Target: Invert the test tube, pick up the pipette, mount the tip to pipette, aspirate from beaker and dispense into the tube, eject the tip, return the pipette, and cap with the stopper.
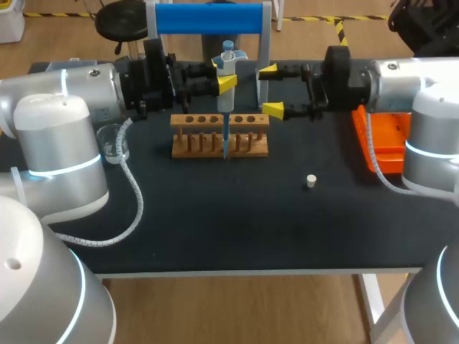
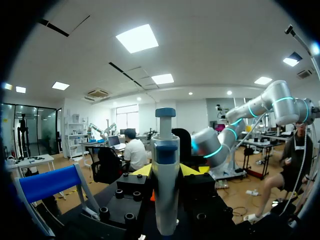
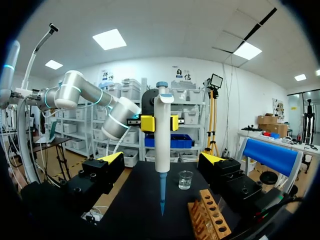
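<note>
1. Left hand (image 1: 223, 74): clamped on a white plastic pipette (image 1: 227, 61), with one yellow fingertip against each side of the barrel. The pipette stands upright. Its body has a finger hook near the top and a blue plunger cap on top.
2. A slim blue tip (image 1: 226, 132) sits on the pipette's lower end and tapers to a fine point. The point hangs over the middle of a light wooden rack (image 1: 208, 152). I cannot tell whether it touches the rack.
3. Right hand (image 1: 270, 90): fingers spread wide, holding nothing. Its fingers are black and blocky with yellow wedge ends. It is level with the left hand and faces it. The pipette stands ahead of its fingertips, near them but apart.
4. The rack has a flat top bar with a row of round holes, dowel posts below and a plain base. It rests on the matte black table (image 1: 215, 215).
5. A clear glass beaker (image 1: 113, 142), short and round, stands on the table left of the rack. It is just beside the left arm's ribbed white cable (image 1: 136, 208).
6. A small white stopper (image 1: 310, 180), a stubby cylinder, stands on the table in front of and to the right of the rack. It is well apart from both hands.
7. An orange plastic tray (image 1: 380, 140) lies at the table's right side, partly under the right arm.
8. A stand with a blue bar (image 1: 208, 18) and grey metal uprights rises behind the rack.
</note>
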`<state>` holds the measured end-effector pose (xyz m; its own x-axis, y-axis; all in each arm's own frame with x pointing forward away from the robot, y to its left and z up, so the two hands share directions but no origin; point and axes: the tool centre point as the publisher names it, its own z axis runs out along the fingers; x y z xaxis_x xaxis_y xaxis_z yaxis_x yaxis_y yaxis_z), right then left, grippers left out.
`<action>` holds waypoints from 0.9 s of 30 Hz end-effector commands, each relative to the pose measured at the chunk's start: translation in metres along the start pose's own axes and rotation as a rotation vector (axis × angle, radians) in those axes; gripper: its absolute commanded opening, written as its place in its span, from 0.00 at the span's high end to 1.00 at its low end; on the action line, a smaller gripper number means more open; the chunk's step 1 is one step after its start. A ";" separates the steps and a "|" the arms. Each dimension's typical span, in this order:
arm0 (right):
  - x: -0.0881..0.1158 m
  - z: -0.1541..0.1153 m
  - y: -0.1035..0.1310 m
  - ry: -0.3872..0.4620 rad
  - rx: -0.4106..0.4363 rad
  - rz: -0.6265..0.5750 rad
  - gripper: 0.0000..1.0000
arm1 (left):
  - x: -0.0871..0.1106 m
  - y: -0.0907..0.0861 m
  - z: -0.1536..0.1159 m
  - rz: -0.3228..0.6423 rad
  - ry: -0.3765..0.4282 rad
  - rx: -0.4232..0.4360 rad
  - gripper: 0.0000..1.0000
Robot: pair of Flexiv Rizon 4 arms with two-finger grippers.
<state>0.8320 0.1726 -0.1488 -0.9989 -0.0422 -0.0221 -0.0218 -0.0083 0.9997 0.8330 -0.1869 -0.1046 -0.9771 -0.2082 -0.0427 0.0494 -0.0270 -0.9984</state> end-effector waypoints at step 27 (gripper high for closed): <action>-0.011 0.057 -0.008 0.025 0.006 0.026 0.03 | 0.001 0.000 0.000 0.001 -0.001 0.001 1.00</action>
<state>0.8369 0.2241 -0.1547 -0.9976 -0.0694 0.0024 0.0023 0.0005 1.0000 0.8331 -0.1869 -0.1047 -0.9771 -0.2082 -0.0427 0.0495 -0.0275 -0.9984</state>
